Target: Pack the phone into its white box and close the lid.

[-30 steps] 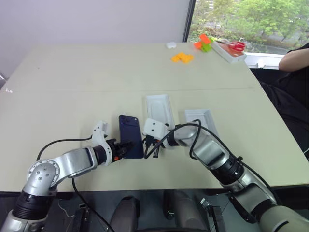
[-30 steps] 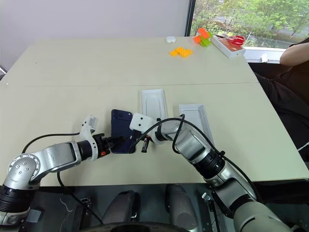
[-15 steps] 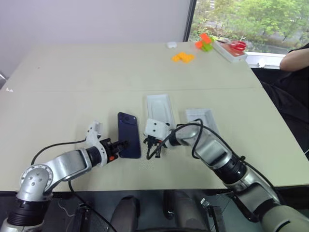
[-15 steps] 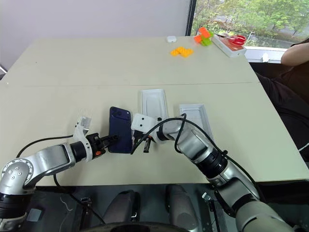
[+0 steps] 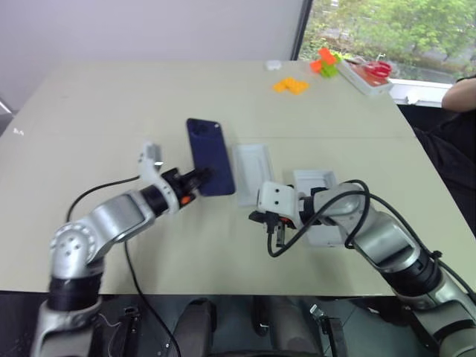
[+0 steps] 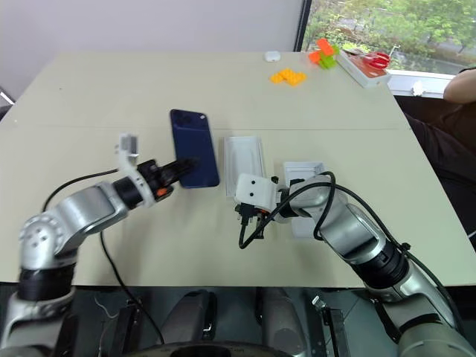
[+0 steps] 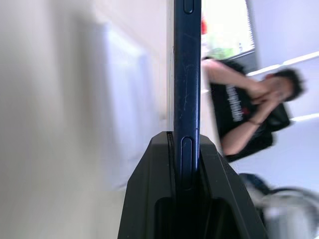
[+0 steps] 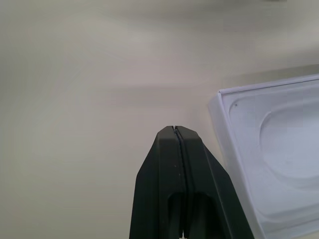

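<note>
I'm seeing the phone [image 5: 210,157] off the table now — a second ago it was tilted up on its edge between my grippers, and now it is hanging in the air, pinched by its lower end. In the left wrist view I'm looking along its thin edge [image 7: 187,74], with the two black fingers [image 7: 149,199] clamped tight on either face. My right gripper [image 5: 272,227] has pulled back from the phone's side toward the right; its fingers are pressed fully together and carrying nothing, pointing down at the bare table [image 5: 111,104].

Around the work, the flat white insert with the oval recess [image 5: 253,171] is lying just right of the raised phone, and another shallow white tray [image 5: 318,186] is sitting beside it, partly covered by my right forearm and its black cable [image 5: 327,216]. I cannot tell whether that tray is the box or the lid. Far back, orange blocks [image 5: 290,85] and a tray with red scissors [image 5: 366,74] are resting near the window — well apart from the work. A person's arm [image 5: 461,93] is showing at the right edge.
</note>
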